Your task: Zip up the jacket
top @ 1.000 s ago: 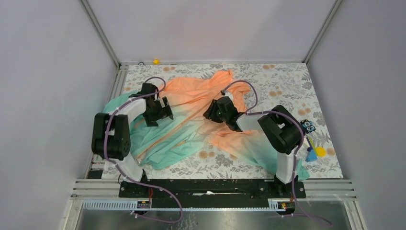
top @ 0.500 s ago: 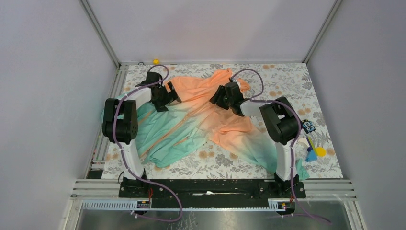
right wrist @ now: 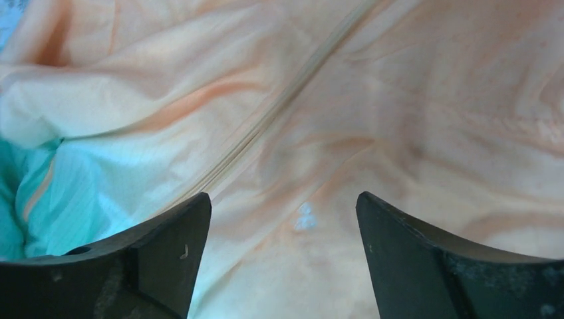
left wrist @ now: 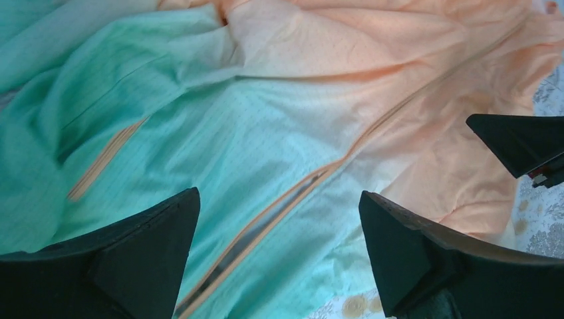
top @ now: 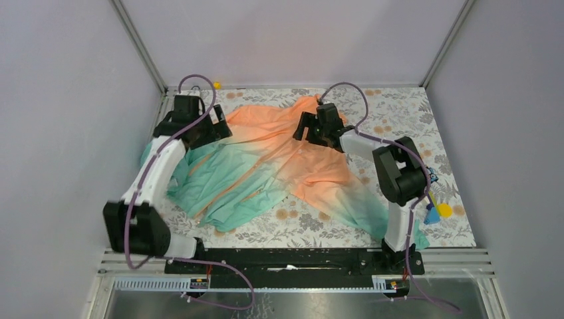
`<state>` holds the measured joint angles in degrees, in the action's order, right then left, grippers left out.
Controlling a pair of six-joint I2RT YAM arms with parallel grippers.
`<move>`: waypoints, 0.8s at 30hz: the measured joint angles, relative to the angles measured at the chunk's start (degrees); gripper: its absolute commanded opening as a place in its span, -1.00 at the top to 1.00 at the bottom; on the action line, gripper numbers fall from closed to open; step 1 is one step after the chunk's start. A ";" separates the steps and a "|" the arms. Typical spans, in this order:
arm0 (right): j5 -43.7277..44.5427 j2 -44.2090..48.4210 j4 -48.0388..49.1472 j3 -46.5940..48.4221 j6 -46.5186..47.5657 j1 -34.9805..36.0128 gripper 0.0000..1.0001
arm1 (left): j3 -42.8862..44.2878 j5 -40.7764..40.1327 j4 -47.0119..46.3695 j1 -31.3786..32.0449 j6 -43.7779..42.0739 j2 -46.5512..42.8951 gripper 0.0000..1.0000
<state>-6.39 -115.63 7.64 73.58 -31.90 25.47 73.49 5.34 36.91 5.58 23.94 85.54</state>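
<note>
Top external view: the jacket (top: 266,159) lies crumpled mid-tabletop (top: 399,113), orange end toward the far edge, teal toward the left edge. The left gripper (top: 207,129) and right gripper (top: 311,127) hover over it, both spread wide and holding nothing. Zipping seems mostly done: the zipper's two sides are joined up the front, though I cannot see its pull.

Floral table (top: 399,113), small yellow object (top: 217,85) at far edge, blue piece (top: 431,216) right

No legible text, label, brand, number or sign anywhere
</note>
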 measured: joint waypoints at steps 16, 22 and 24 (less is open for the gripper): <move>6.16 21.53 8.15 -14.64 -18.43 37.18 -0.81 | -4.33 -7.69 14.08 -0.02 -0.07 -34.34 -0.98; 4.63 13.90 16.04 -14.49 -32.52 42.73 -0.56 | -3.91 -7.26 14.40 -0.02 -0.24 -39.98 -0.98; 3.63 9.57 17.64 -12.44 -35.74 43.47 -0.41 | -3.91 -7.04 15.10 0.00 -0.52 -40.63 -0.98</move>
<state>-2.76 -106.06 25.28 61.14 -67.64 68.95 69.58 -1.69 52.01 5.58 23.42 44.91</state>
